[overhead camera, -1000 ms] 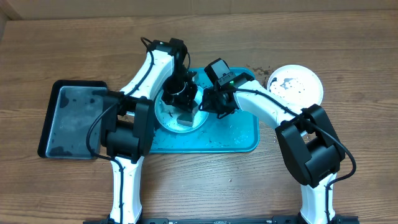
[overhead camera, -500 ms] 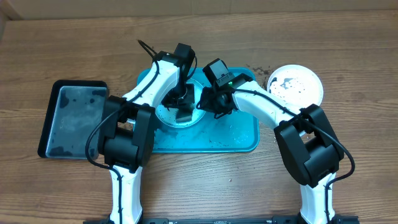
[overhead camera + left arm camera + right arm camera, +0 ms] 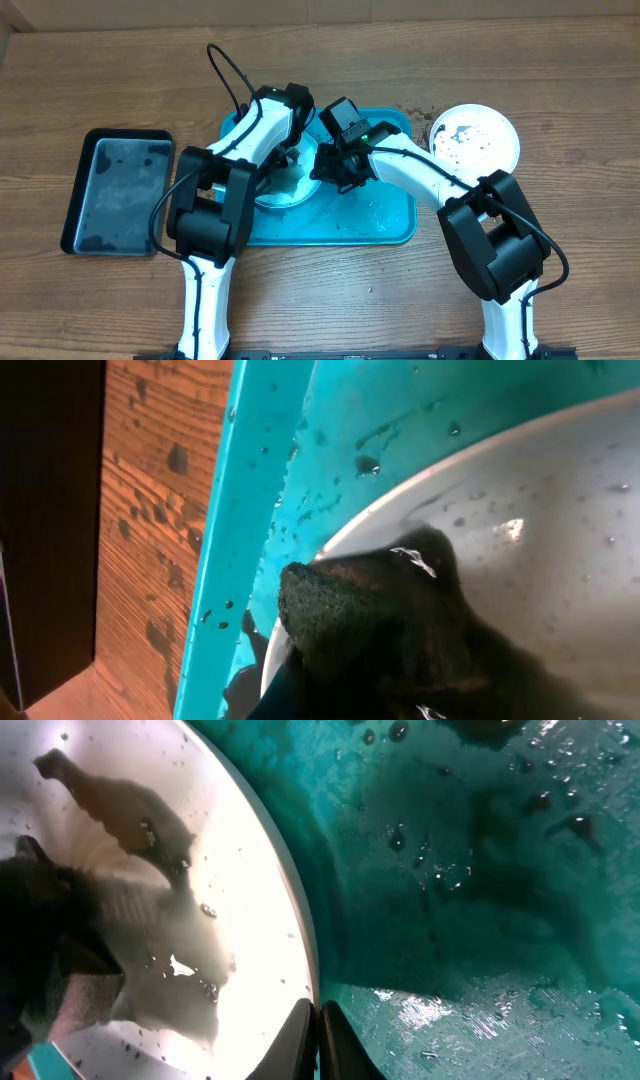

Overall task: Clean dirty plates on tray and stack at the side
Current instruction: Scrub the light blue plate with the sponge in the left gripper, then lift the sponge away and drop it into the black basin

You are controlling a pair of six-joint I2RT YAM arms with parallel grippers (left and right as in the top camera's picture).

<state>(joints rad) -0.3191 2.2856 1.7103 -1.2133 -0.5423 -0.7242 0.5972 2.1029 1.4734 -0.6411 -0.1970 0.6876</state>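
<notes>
Right tool (image 3: 318,1025) pinches plate (image 3: 230,870) rim; left tool (image 3: 287,160) clamps sponge (image 3: 320,605) on plate

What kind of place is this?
Probably a robot test bench set up for dishwashing, not a kitchen: two arms at a wooden table, a sponge on a wet plate in a teal tray, a dirty plate beside it.

There are one wet plate (image 3: 300,192), one speckled plate (image 3: 475,138), one teal tray (image 3: 380,215), one black tray (image 3: 115,190).
</notes>
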